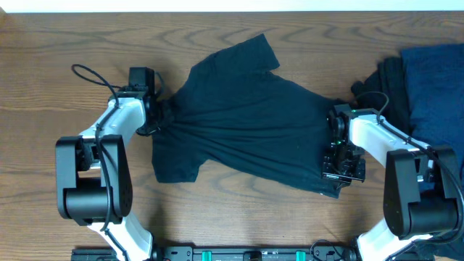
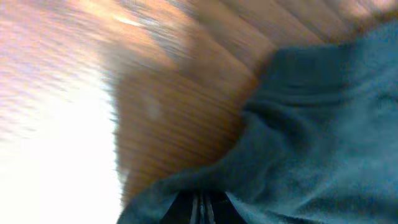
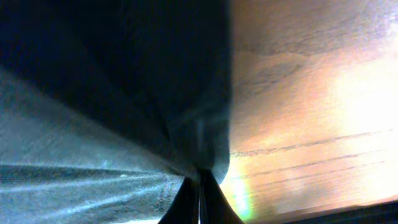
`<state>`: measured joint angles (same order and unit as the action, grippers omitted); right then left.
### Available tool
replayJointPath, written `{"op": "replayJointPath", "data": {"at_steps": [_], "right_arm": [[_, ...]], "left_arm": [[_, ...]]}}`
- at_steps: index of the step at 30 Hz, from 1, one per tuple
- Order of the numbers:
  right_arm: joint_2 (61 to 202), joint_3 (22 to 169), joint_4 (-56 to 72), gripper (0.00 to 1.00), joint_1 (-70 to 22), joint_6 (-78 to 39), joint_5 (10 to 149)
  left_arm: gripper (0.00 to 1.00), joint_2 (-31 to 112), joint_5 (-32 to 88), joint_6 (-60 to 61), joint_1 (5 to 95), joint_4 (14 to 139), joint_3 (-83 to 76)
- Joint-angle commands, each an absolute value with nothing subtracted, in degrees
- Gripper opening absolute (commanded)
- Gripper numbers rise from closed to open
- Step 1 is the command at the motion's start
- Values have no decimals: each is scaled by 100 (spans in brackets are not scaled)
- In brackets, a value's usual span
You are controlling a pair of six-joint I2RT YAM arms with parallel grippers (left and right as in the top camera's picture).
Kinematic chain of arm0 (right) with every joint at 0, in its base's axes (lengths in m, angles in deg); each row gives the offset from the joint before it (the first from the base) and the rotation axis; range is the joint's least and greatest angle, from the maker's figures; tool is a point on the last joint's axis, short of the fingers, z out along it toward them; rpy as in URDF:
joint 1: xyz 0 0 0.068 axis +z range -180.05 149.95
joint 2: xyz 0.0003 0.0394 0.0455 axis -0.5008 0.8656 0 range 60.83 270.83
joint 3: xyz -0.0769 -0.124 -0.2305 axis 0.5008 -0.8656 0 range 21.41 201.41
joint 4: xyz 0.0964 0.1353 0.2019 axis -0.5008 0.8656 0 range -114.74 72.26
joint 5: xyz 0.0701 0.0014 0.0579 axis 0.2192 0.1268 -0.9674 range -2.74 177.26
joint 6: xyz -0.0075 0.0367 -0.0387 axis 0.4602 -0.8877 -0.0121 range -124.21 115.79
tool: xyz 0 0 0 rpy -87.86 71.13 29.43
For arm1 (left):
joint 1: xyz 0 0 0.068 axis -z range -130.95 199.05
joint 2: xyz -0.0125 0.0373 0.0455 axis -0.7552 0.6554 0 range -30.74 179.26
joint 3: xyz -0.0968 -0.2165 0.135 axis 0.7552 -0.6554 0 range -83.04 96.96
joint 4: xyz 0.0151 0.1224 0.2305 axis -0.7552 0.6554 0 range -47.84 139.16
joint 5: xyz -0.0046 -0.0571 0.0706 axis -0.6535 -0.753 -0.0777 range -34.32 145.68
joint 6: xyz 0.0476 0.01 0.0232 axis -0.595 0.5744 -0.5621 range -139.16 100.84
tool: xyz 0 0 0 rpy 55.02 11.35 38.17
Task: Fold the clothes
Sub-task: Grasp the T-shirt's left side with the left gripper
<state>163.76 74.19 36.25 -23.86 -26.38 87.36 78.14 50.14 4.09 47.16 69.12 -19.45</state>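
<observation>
A dark short-sleeved T-shirt [image 1: 254, 123] lies spread across the wooden table [image 1: 65, 43], stretched between both arms. My left gripper [image 1: 161, 114] is shut on its left edge, where creases fan out from the pinch. In the left wrist view the left gripper [image 2: 202, 200] is closed with the T-shirt [image 2: 311, 124] bunched over the fingers. My right gripper [image 1: 333, 148] is shut on the shirt's right edge. The right wrist view shows the right gripper [image 3: 199, 179] pinching the T-shirt [image 3: 93, 124], which rises taut up and to the left.
More clothes lie piled at the far right: a navy blue garment [image 1: 435, 80] and a black one [image 1: 388, 83] beside it, close behind the right arm. A black cable [image 1: 90, 76] loops left of the left arm. Bare table [image 3: 311, 93] lies right of the right gripper.
</observation>
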Motion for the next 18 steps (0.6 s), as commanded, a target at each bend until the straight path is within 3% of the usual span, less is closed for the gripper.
{"op": "replayJointPath", "data": {"at_steps": [1, 10, 18], "right_arm": [[16577, 7194, 3463, 1, -2589, -2756, 8830], [16577, 7194, 3421, 1, -2716, -2754, 8828], [16553, 7880, 4023, 1, -2853, -2384, 8231]], "left_arm": [[6, 8533, 6114, 925, 4230, 7187, -2395], [6, 8533, 5980, 1069, 3878, 7338, -2395], [6, 8458, 4787, 625, 3889, 7345, -2190]]}}
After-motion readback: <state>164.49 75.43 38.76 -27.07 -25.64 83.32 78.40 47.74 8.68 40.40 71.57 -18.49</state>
